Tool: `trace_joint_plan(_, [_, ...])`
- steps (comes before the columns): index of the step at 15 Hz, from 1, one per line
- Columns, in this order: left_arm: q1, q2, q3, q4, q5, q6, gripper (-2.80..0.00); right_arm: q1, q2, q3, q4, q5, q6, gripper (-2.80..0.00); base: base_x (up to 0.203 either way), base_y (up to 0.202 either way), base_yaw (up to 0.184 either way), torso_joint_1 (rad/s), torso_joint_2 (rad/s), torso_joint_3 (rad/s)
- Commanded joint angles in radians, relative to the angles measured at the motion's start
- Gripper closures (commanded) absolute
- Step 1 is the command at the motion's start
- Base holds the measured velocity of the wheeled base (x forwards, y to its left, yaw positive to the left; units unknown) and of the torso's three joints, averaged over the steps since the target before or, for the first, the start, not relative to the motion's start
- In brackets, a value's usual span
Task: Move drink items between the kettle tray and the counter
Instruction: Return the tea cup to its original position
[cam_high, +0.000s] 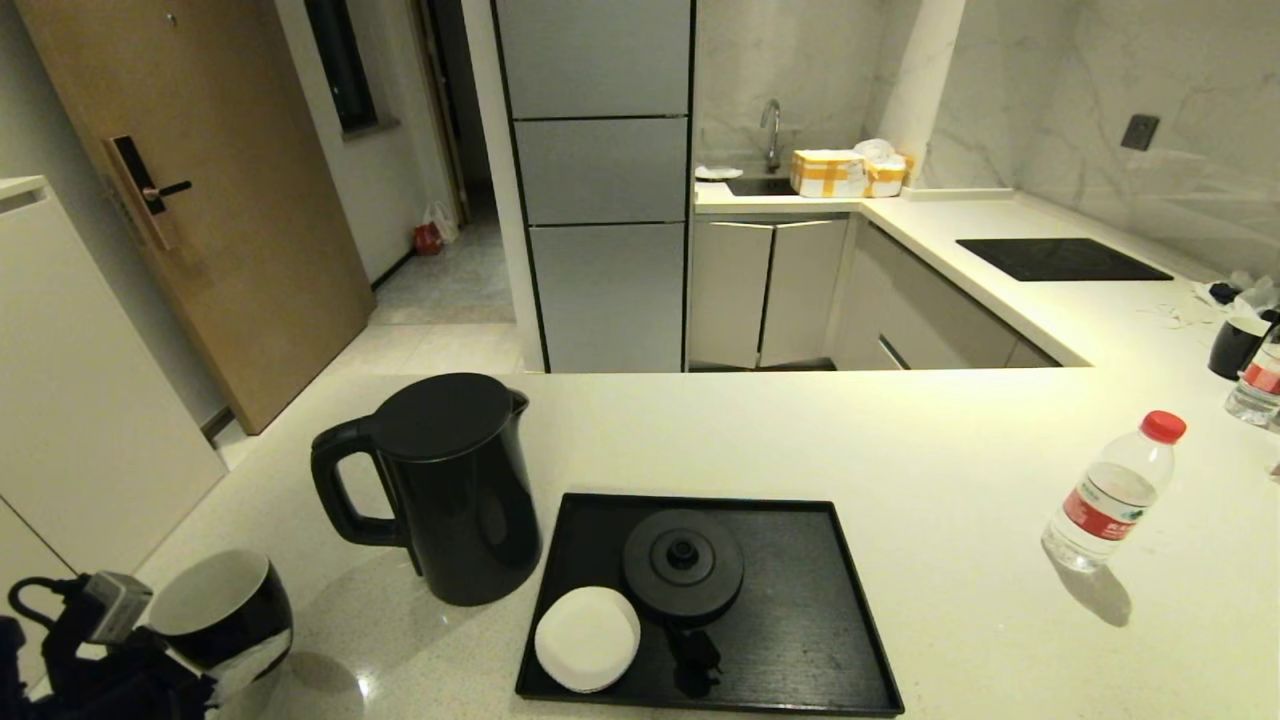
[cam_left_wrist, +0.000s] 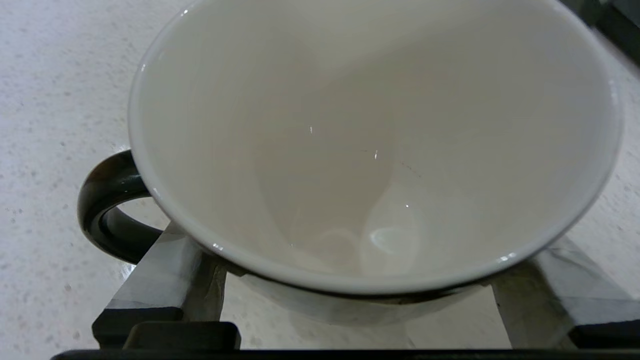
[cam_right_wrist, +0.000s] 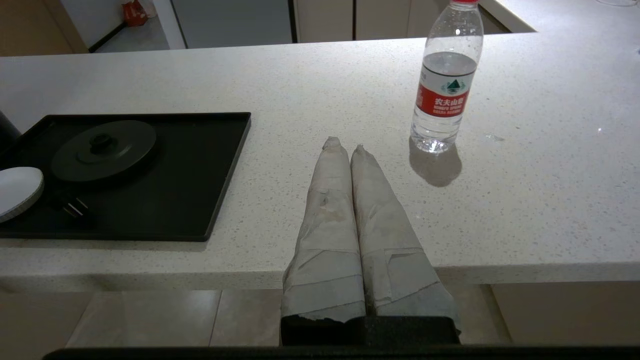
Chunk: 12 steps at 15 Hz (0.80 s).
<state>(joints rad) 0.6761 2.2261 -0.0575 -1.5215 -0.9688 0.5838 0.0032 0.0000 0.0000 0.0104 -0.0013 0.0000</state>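
The small black cup (cam_high: 215, 605), white inside, hangs tilted over the counter (cam_high: 900, 440) at its near left corner. My left gripper (cam_left_wrist: 357, 310) is shut on the cup (cam_left_wrist: 370, 140), with a taped finger (cam_left_wrist: 170, 270) on each side of its body. The tall black kettle (cam_high: 450, 490) stands on the counter just left of the black tray (cam_high: 800, 620). The clear bottle (cam_high: 1110, 495) with red cap stands on the counter at the right. My right gripper (cam_right_wrist: 345, 146) is shut and empty over the counter's front edge, between the tray (cam_right_wrist: 200, 175) and the bottle (cam_right_wrist: 445, 90).
On the tray lie the round kettle base disc (cam_high: 683, 565) and a white saucer (cam_high: 587, 638). Another dark cup (cam_high: 1235, 345) and a second bottle (cam_high: 1260, 385) sit at the far right edge. A black cooktop panel (cam_high: 1060, 258) lies further back.
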Motion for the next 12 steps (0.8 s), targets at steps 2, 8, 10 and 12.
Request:
trace_joint_plan(2, [-0.051, -0.023, 0.038, -0.009, -0.007, 0.014, 0.0, 0.0, 0.0, 0.003, 0.0, 0.0, 0.0, 0.0, 0.0, 0.0, 0.0, 0.0, 0.0, 0.0])
trace_joint_plan(8, [-0.131, -0.032, 0.054, -0.009, 0.003, 0.015, 0.0, 0.0, 0.0, 0.003, 0.0, 0.0, 0.0, 0.0, 0.0, 0.0, 0.0, 0.0, 0.0, 0.0])
trace_joint_plan(10, [-0.175, -0.039, 0.056, -0.009, 0.007, 0.016, 0.0, 0.0, 0.0, 0.003, 0.0, 0.0, 0.0, 0.0, 0.0, 0.0, 0.0, 0.0, 0.0, 0.0])
trace_joint_plan(12, [-0.197, -0.047, 0.056, -0.009, 0.007, 0.016, 0.0, 0.0, 0.0, 0.003, 0.0, 0.0, 0.0, 0.0, 0.0, 0.0, 0.0, 0.0, 0.0, 0.0])
